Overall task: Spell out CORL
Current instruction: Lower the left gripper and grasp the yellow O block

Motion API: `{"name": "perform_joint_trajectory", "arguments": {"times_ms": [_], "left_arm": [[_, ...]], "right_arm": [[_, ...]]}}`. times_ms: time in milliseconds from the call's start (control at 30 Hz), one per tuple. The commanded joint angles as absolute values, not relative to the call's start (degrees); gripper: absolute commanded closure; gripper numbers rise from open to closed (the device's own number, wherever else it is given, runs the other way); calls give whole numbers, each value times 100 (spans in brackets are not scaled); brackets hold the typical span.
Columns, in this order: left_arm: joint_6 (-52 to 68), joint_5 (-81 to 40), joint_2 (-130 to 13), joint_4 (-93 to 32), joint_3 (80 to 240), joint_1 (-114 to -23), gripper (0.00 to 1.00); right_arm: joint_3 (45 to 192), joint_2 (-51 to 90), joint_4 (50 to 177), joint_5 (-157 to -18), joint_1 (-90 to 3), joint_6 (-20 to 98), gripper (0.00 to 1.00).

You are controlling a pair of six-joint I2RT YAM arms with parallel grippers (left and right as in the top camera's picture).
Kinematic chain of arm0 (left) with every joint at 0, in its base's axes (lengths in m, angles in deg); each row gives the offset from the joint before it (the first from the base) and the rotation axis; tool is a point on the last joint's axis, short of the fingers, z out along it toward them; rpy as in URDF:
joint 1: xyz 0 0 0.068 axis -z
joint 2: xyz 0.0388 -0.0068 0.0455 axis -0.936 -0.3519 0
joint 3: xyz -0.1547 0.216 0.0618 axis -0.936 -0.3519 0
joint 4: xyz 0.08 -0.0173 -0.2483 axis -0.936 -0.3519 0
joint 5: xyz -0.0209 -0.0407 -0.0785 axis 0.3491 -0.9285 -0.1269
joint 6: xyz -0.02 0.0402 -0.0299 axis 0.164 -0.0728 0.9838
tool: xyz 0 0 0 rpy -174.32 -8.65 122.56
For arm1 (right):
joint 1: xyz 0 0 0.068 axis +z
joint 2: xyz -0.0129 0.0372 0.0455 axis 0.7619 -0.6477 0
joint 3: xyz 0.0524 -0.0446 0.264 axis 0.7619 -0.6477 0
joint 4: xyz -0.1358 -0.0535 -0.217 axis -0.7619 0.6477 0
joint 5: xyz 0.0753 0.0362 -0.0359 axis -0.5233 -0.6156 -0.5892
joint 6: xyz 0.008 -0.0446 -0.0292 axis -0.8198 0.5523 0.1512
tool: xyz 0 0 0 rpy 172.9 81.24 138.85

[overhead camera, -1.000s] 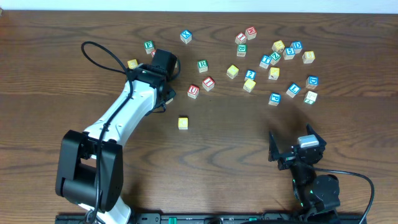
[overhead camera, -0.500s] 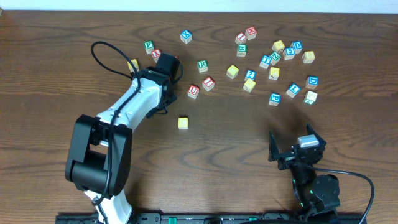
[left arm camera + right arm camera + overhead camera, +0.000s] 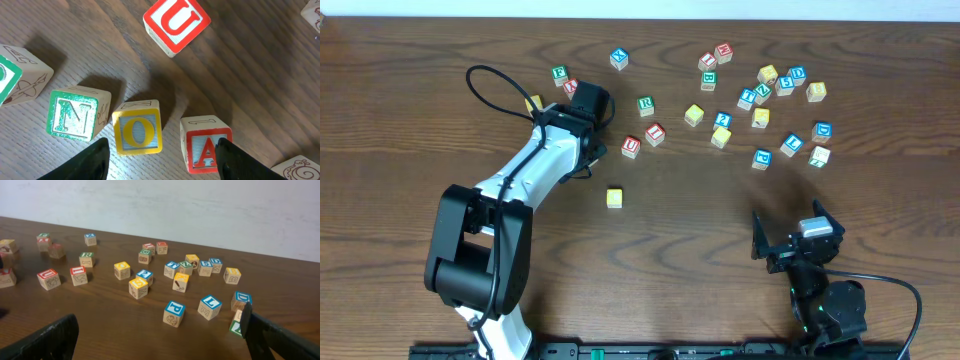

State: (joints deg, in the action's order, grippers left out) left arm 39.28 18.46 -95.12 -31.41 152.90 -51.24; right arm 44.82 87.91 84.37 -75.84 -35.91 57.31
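Observation:
My left gripper [image 3: 165, 162] is open and low over the table at the back left [image 3: 582, 112]. Just beyond its fingertips lies a yellow O cube [image 3: 137, 132], with a green N cube [image 3: 75, 114] to its left and a red A cube [image 3: 206, 143] to its right. In the overhead view my wrist hides the O. A lone yellow cube [image 3: 614, 197] sits mid-table, letter unreadable. The green R cube [image 3: 645, 104] [image 3: 86, 258] and the blue L cube [image 3: 791, 144] [image 3: 210, 305] lie among the scattered cubes. My right gripper [image 3: 790, 232] [image 3: 160, 345] is open and empty near the front.
A red U cube [image 3: 177, 22] [image 3: 631, 146] lies beyond the O. Several more letter cubes are scattered across the back right [image 3: 765, 95]. A blue P cube [image 3: 174, 313] lies nearest my right gripper. A wall [image 3: 200, 205] rises behind the table.
My left arm's base and elbow swung right, and its wrist shifted slightly to the right. No cube has visibly moved. The right arm has not moved.

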Motion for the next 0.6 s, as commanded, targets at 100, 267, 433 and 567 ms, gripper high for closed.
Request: {"name": "perform_joint_trajectory", "arguments": {"times_ms": [100, 267, 433, 567], "left_arm": [[3917, 2049, -9549, -3143, 15307, -5133, 34], [3917, 2071, -9549, -3141, 15307, -5140, 43], [3919, 2095, -9549, -3141, 15307, -5140, 55], [3919, 2178, -9549, -3162, 15307, -5140, 59]], "right_arm": [[4475, 8821, 8459, -7575, -3624, 5801, 1], [4475, 8821, 8459, -7575, -3624, 5801, 1], [4475, 8821, 8459, -7575, -3624, 5801, 1], [4475, 8821, 8459, -7573, -3624, 5801, 1]]}}
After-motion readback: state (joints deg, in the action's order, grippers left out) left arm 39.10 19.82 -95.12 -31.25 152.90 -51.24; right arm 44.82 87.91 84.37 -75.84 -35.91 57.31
